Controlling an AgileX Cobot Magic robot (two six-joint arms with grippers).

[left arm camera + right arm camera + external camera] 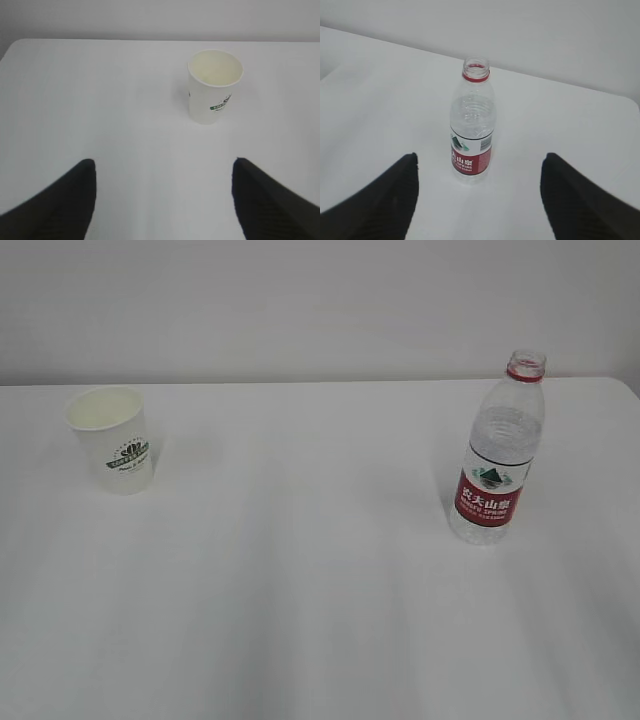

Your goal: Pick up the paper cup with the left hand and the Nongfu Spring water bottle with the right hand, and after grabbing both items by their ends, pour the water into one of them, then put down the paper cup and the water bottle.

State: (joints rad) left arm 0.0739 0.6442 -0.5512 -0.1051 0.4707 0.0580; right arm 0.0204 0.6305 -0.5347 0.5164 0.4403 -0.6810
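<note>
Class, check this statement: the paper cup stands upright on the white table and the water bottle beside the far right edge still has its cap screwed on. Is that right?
Not quite. The water bottle has no cap: the right wrist view shows its neck open above the red ring. The rest holds: the paper cup stands upright on the white table, with the bottle near the right edge.

We see a small white matt paper cup [112, 443], a tall clear glossy plastic bottle [497, 455] with a smooth red label, and a smooth, matt white surface [300, 590] beneath.
</note>
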